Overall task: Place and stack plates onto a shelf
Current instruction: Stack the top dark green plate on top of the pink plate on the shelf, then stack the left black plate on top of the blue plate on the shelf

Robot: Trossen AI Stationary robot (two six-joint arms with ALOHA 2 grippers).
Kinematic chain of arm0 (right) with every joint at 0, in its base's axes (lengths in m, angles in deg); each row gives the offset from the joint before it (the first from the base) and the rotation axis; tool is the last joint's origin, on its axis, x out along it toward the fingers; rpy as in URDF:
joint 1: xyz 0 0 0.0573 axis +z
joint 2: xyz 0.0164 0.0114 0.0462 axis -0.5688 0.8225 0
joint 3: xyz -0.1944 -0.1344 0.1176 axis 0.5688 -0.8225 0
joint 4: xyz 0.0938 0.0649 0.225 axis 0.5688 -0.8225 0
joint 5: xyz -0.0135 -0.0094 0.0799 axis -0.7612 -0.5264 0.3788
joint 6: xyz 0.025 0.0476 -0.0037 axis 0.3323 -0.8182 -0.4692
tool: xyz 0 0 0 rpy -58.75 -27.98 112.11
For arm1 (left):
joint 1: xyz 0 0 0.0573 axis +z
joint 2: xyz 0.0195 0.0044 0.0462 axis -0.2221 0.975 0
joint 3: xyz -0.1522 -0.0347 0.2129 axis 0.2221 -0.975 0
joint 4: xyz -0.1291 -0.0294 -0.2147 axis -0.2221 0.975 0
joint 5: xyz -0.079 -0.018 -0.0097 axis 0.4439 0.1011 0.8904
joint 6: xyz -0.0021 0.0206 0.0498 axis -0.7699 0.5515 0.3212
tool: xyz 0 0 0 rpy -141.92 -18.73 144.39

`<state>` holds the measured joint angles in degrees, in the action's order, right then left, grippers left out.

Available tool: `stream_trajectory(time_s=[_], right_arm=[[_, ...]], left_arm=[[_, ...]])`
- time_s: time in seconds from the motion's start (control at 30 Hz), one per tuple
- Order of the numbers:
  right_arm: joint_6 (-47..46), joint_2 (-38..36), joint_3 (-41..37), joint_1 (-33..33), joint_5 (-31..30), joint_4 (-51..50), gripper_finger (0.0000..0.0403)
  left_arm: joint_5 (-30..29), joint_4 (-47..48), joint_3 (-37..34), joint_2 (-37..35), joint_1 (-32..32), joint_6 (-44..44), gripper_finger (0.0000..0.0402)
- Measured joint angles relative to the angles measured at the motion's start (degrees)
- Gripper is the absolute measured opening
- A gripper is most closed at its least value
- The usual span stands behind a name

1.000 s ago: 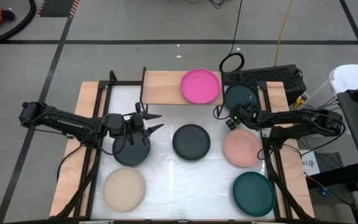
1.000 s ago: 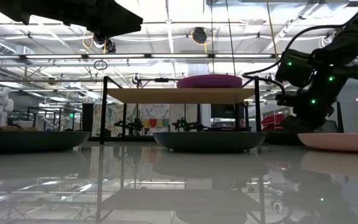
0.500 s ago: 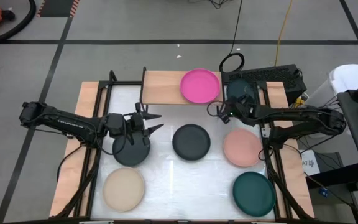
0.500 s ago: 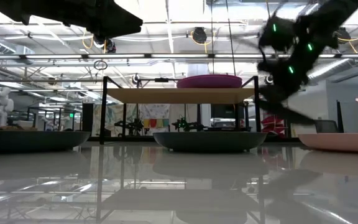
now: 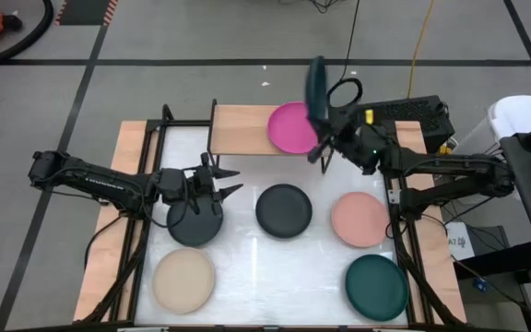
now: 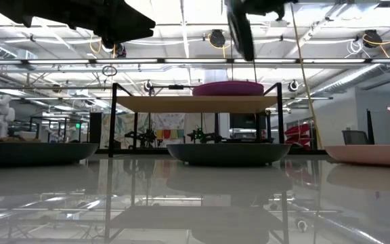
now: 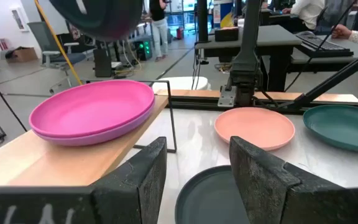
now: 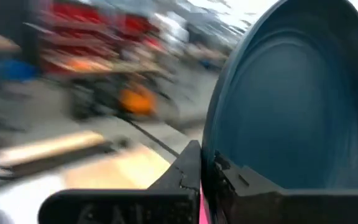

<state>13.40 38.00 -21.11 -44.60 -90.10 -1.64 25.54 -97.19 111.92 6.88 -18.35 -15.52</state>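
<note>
On the shelf (image 5: 242,129) lies a hot pink plate (image 5: 293,127). High above that plate's right edge my right gripper (image 5: 324,146) is shut on a dark teal plate (image 5: 316,88), which stands on edge; the low view shows this plate (image 6: 239,30) well above the shelf (image 6: 198,104). My left gripper (image 5: 236,180) hovers open at the table's left over a charcoal plate (image 5: 194,221), touching nothing. A second charcoal plate (image 5: 284,210), a salmon plate (image 5: 359,219), a beige plate (image 5: 183,279) and another teal plate (image 5: 376,286) lie flat on the table. My right gripper pinches the dark teal plate by its rim (image 8: 209,155), one finger on the hollow face and the other on the back. The plate is lifted clear of everything and stands nearly on edge, its bowl (image 8: 291,93) rising ahead of the fingers.
The shelf's left half is bare wood (image 7: 48,158). Black frame posts stand at the table's left (image 5: 146,184) and right (image 5: 399,212) sides. A dark box and cables (image 5: 404,111) sit behind the table's far right corner. The white table top (image 5: 247,258) shows between the plates.
My right gripper has taken hold of the dark teal plate that lay on the table right of the shelf. It has risen steeply and gone left toward the hot pink plate. The teal plate has been lifted clear and tipped from flat onto its edge.
</note>
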Motion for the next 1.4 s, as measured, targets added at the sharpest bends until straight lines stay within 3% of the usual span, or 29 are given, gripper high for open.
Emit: stream_trajectory(time_s=[0.1,0.43,0.97,1.17,1.4], right_arm=[[0.6,2.1,0.0,0.7,3.8,3.8,0.0],[-0.8,10.8,-0.1,0.7,3.8,-6.9,0.0011],[-1.2,7.6,-0.1,3.0,5.1,-5.0,0.0129],[-0.9,3.7,0.0,6.3,5.3,-0.1,0.0136],[-0.9,4.3,-0.1,9.0,5.3,0.3,0.0133]], left_arm=[[0.0,0.0,0.0,0.0,-0.4,-0.2,0.0181],[0.0,0.1,0.0,0.0,-0.9,0.1,0.0181],[0.0,3.1,0.0,0.0,-0.9,-2.7,0.0181],[2.4,11.0,0.2,0.0,-1.0,-7.1,0.0181],[4.6,33.2,5.2,0.4,-1.6,-15.1,0.0181]])
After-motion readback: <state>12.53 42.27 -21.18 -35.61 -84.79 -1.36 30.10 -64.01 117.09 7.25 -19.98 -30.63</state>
